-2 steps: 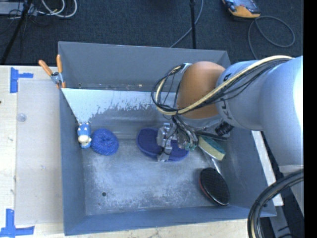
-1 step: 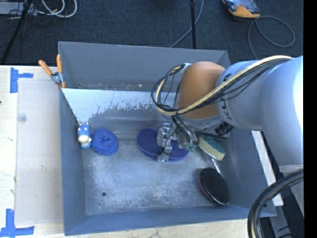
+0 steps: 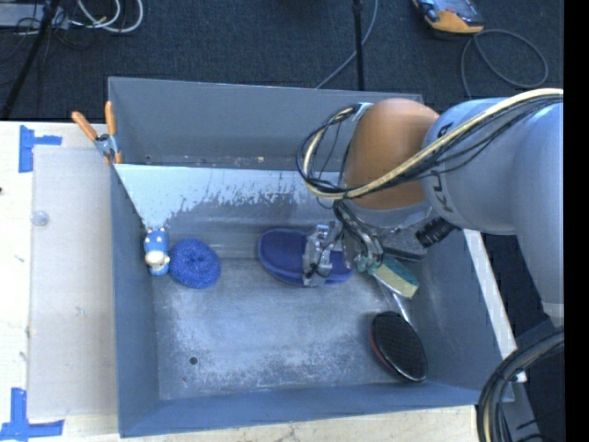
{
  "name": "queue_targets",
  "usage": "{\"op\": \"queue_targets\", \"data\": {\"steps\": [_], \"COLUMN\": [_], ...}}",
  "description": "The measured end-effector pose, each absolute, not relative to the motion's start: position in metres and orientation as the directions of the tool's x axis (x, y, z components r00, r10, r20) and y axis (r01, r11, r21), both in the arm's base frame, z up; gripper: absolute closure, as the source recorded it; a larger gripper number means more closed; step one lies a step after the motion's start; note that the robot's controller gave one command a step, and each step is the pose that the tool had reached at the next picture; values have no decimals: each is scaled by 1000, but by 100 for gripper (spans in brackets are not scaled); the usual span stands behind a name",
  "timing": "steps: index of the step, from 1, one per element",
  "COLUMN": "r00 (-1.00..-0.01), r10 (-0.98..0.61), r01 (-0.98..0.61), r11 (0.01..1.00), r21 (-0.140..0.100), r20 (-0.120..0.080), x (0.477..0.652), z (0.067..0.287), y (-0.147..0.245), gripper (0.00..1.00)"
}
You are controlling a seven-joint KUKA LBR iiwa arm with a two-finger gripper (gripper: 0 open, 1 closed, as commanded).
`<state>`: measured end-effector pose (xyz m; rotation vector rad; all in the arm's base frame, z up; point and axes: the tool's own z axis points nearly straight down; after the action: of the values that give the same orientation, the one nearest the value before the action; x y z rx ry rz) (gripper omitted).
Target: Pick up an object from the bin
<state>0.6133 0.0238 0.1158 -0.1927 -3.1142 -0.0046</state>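
Note:
My gripper [image 3: 319, 263] hangs low in the middle of the bin, its metal fingers down on the right part of a dark blue oval shoe-like thing [image 3: 283, 253]. The blue thing lies flat on the floor and its right end is hidden behind the fingers. Just right of the gripper lies a green and yellow sponge [image 3: 396, 274], partly covered by the wrist. I cannot make out how wide the fingers stand.
A fuzzy blue ball [image 3: 194, 263] and a small blue and white figure [image 3: 156, 252] sit by the left wall. A black oval brush with a red rim [image 3: 398, 345] lies at the front right. The orange wrist cover and cables hang over the back right.

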Motion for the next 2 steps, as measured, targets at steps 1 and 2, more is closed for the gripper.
{"op": "queue_targets", "data": {"steps": [1,2], "r00": [-991,-990], "r10": [137,138], "r01": [137,138], "r11": [991,990], "r21": [3,3], "r20": [8,10], "x": [616,615], "z": [167,157], "y": [20,20], "gripper": [0,0]}}
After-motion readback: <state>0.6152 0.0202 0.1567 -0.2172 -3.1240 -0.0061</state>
